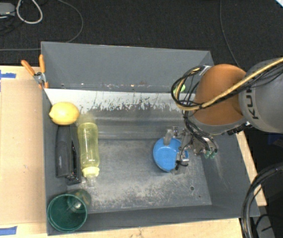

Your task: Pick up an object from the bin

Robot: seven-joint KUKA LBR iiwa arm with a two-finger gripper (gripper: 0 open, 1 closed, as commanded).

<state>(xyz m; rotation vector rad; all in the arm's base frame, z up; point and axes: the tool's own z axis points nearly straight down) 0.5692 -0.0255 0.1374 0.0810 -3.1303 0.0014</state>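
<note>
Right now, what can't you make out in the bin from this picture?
Camera view: round blue plastic object, right side hidden behind the claw.
Camera view: black oblong thing at far left, too dark to identify.
Camera view: claw's top hidden under the arm's orange cover.

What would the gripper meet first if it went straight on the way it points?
Probably the round blue thing beside the gripper; depth is unclear, so it might instead reach the bin floor.
</note>
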